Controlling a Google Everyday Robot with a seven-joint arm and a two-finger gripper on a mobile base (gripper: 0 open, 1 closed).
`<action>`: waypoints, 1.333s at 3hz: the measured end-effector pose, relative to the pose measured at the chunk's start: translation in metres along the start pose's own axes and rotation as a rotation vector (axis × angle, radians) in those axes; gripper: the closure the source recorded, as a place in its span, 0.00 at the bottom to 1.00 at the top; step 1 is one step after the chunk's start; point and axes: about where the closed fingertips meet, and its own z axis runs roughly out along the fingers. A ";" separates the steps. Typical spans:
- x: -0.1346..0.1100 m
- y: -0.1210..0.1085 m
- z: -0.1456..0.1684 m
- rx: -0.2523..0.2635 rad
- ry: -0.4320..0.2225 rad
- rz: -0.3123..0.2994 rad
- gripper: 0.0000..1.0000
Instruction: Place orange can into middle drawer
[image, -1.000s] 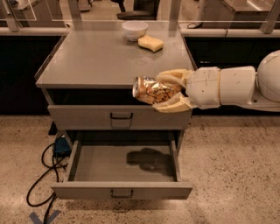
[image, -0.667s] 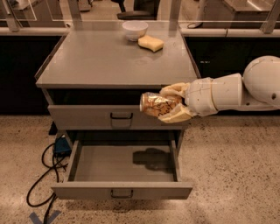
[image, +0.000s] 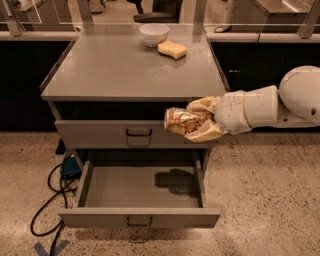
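The orange can (image: 182, 121), shiny gold-orange with dark markings, lies sideways in my gripper (image: 201, 120), whose cream fingers are shut on it from the right. The white arm comes in from the right edge. The can hangs in front of the upper gray drawer front, above the right half of the middle drawer (image: 105, 187). That drawer is pulled out and open, with a small dark loop handle on its front. The can's shadow falls on the drawer floor.
A gray cabinet top (image: 125, 65) carries a white bowl (image: 154, 34) and a pale yellow sponge (image: 172, 49) at the back. The upper drawer front (image: 100, 134) is closed. Black cables and a blue box (image: 67, 167) lie on the speckled floor at the left.
The gripper with the can has moved lower and a little to the right, from the cabinet top's front edge down to the upper drawer front. The shadow in the drawer shifted right.
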 end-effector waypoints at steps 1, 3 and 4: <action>0.009 0.006 0.006 -0.022 0.039 0.016 1.00; 0.121 0.086 0.067 -0.123 0.153 0.194 1.00; 0.167 0.124 0.110 -0.144 0.165 0.252 1.00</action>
